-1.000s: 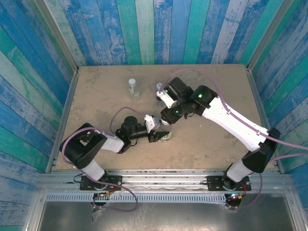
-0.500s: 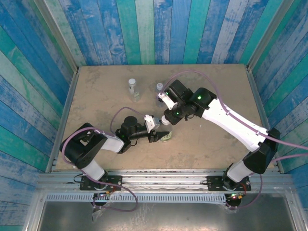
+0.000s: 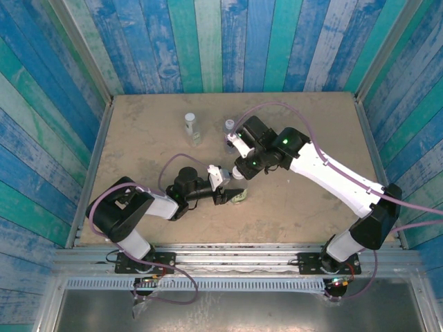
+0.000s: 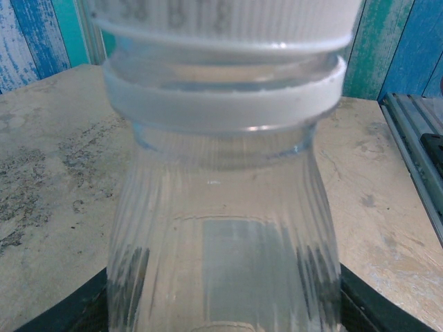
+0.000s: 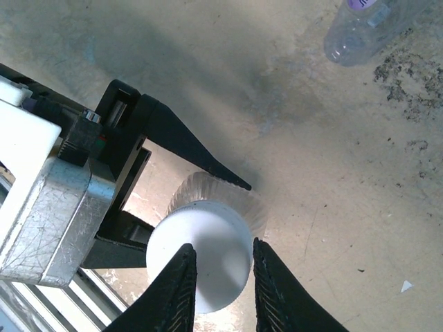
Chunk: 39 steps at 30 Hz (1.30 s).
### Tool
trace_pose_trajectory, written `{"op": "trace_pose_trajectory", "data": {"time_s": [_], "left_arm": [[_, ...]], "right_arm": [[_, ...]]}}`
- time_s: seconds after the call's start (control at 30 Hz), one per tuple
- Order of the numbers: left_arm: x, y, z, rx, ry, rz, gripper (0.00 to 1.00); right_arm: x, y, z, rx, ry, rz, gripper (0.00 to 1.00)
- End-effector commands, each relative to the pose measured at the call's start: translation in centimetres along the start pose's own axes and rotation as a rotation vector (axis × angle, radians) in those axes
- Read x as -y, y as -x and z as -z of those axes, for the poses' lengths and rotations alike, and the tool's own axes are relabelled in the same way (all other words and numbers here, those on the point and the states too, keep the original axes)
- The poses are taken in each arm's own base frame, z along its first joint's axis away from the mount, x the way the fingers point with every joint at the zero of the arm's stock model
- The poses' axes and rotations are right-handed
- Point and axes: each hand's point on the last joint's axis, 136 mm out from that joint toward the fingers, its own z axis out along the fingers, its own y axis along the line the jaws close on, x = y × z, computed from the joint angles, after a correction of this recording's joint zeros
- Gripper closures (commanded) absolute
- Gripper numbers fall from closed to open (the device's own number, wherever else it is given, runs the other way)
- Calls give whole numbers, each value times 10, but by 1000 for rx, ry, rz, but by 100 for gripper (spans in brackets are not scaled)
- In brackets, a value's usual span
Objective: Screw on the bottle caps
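My left gripper point(image 3: 232, 196) is shut on a clear ribbed bottle point(image 4: 221, 228), which it holds upright near the table's front middle. The gripper's black fingers point(image 5: 208, 166) flank the bottle's body. A white bottle cap point(image 5: 208, 259) sits on that bottle's neck, and its ribbed skirt point(image 4: 228, 17) shows close up. My right gripper point(image 5: 221, 243) hangs at a slant above the cap. Its fingers are drawn in to a gap narrower than the cap, with the left tip across the cap's face and the right tip at its rim. I cannot tell whether they touch it.
Two more bottles stand at the back of the table, a nearly plain one point(image 3: 191, 124) and a purple-labelled one point(image 3: 229, 126). The purple-labelled bottle point(image 5: 367, 28) is just beyond my right wrist. Blue plank walls close in three sides, and a metal rail runs along the near edge.
My right gripper's fingers have closed in from a wider spread, and the wrist has shifted slightly over the held bottle. The left arm and its bottle have stayed still.
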Motion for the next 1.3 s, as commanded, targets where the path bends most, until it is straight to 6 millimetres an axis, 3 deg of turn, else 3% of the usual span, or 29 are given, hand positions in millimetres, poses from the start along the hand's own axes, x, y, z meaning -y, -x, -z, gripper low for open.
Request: {"op": "trace_pose_trajectory", "data": {"time_s": [0.0, 0.27, 0.5, 0.63, 1.03, 1.2, 1.27], "left_arm": [[1, -27, 1, -80, 2, 59, 41], [1, -28, 0, -83, -2, 62, 41], [1, -28, 0, -85, -1, 59, 41], [1, -28, 1, -83, 1, 58, 41], [3, -29, 3, -82, -3, 59, 41], [4, -29, 4, -83, -1, 60, 41], [4, -29, 4, -83, 0, 61, 41]], "right_arm": [[9, -30, -18, -133, -30, -21, 76], [9, -39, -19, -175, -15, -46, 75], [-2, 2, 16, -14, 37, -27, 65], [3, 12, 26, 45, 8, -28, 61], [13, -22, -11, -75, -29, -62, 75], [11, -27, -16, -94, -18, -74, 76], [9, -23, -11, -77, -6, -72, 72]]}}
